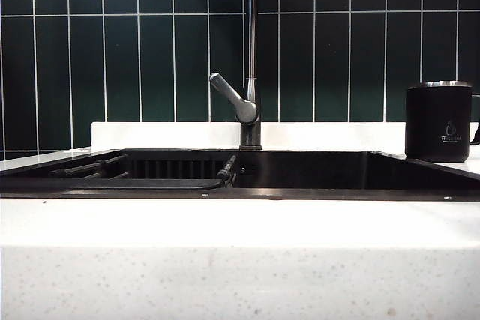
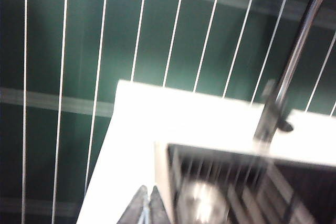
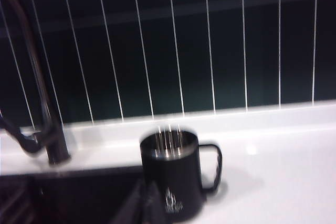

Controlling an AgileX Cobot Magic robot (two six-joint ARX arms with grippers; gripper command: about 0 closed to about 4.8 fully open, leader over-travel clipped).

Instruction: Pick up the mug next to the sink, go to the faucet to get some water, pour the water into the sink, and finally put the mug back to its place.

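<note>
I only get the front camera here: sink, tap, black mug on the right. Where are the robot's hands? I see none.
Observer: The right hand shows in its own wrist camera, shut, just in front of the mug.
Operator: Is it holding the mug?
Observer: No; the mug stands free on the white counter, handle away from the tap.
Operator: And the other hand?
Observer: The left hand is shut too, empty, over the counter at the sink's corner.
</note>
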